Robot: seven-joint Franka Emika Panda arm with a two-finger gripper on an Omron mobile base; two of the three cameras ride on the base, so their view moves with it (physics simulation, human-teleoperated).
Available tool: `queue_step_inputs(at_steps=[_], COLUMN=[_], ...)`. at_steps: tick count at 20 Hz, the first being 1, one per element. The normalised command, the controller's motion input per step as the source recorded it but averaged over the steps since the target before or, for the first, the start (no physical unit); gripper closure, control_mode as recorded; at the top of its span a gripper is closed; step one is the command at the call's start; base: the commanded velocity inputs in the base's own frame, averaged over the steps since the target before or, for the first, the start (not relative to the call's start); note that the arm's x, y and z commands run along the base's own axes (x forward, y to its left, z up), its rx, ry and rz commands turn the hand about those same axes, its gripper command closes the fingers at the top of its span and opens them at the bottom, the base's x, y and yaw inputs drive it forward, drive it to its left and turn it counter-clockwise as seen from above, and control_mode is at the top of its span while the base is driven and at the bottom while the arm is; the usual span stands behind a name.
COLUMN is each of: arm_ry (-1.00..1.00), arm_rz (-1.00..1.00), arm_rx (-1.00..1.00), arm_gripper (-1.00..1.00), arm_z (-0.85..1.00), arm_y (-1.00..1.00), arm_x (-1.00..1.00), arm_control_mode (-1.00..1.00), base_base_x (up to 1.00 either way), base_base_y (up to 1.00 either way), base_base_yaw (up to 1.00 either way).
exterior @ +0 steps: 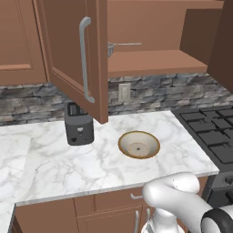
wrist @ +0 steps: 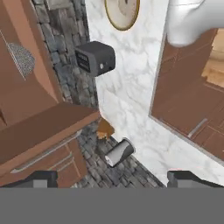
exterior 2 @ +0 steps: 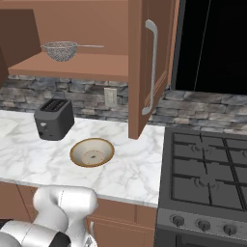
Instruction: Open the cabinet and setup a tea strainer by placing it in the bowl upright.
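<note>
Cabinet [exterior 2: 144, 67] doors stand swung out on both sides, shelf exposed. Tea strainer [exterior 2: 61, 50] sits upright on the shelf [exterior 2: 91, 65] toward its left end in the right base view, handle pointing right along the shelf; in the left base view it is half hidden behind the left door's edge. Bowl [exterior 2: 92, 152] is on the marble table [exterior 2: 130, 169] below, empty, with the toaster [exterior 2: 54, 118] just beside it to the left. Gripper [wrist: 113, 178] is high, well apart from the shelf, its jaws spread wide and holding nothing; the hand view is rolled sideways, looking across the table. Risks, judged from this layout: the arm has to reach across to the shelf, and the left door hangs out directly over the toaster, so a reach on that side could clip the door edge or its bar handle and swing it. The strainer is small, light and thin-handled; a grasp on the mesh cup could push it back along the shelf, while a grasp far out on the handle could let it tip in the jaws. On release, a tilted strainer could fall on its side in the shallow bowl or catch the rim.
</note>
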Motion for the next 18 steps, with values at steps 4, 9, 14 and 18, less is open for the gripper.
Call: queue_step_inputs(at_steps=[4, 9, 14, 18], arm_ry=[0.44, 0.24, 0.14, 0.02], arm_rz=[0.16, 0.16, 0.02, 0.01], arm_rx=[0.37, 0.01, -0.08, -0.07], arm_gripper=[-1.0, -1.0, -1.0, -1.0], arm_z=[0.0, 0.0, -0.01, 0.0], arm_y=[-0.07, 0.22, 0.45, 0.43], arm_x=[0.24, 0.38, 0.64, 0.83], arm_control_mode=[-1.0, -1.0, -1.0, -1.0], base_base_x=[0.0, 0.0, 0.0, 0.0], base_base_y=[0.0, 0.0, 0.0, 0.0], base_base_yaw=[0.0, 0.0, 0.0, 0.0])
